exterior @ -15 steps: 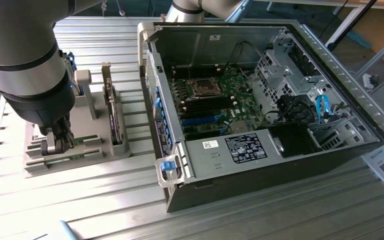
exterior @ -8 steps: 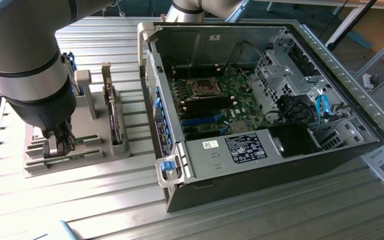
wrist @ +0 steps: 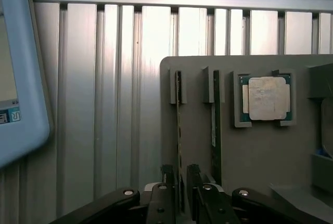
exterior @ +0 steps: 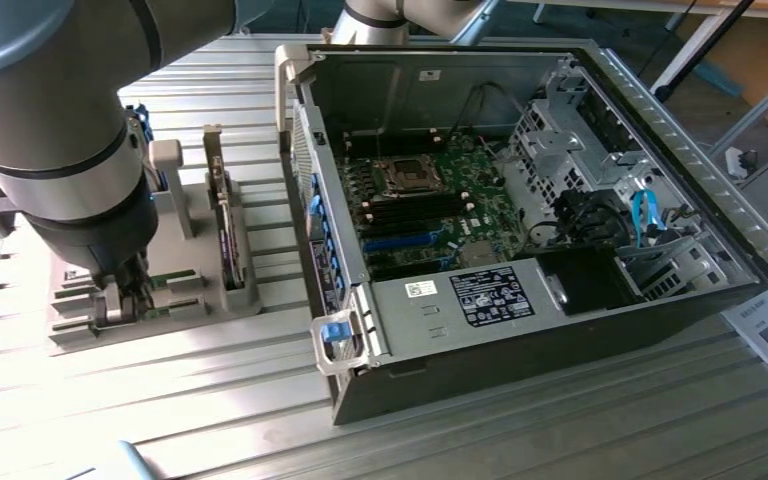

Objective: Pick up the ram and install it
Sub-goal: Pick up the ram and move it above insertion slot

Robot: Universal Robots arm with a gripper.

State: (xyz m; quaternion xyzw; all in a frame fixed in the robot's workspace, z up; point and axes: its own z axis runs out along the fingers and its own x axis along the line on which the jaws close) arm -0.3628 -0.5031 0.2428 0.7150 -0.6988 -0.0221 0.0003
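Observation:
The ram [wrist: 178, 125] is a thin green stick standing on edge in a slot of the grey holder [wrist: 196, 135]. My gripper [wrist: 180, 178] is lowered over its near end, one finger on each side of the stick with a small gap, so it is open and not gripping. A second, similar stick [wrist: 216, 125] stands in the neighbouring slot. In the exterior view my gripper [exterior: 124, 298] hangs low over the holder [exterior: 204, 300], at that view's left of the open computer case [exterior: 651, 110]. The motherboard's memory slots [exterior: 411, 210] lie inside the case.
A square silver processor [wrist: 268, 98] sits in a recess of the holder beside the sticks. A dark expansion card [exterior: 231, 240] stands upright in the holder. A blue-and-white device [wrist: 21, 78] lies on the ribbed aluminium table [wrist: 104, 104]. Cables and drive cages [exterior: 624, 220] crowd the case.

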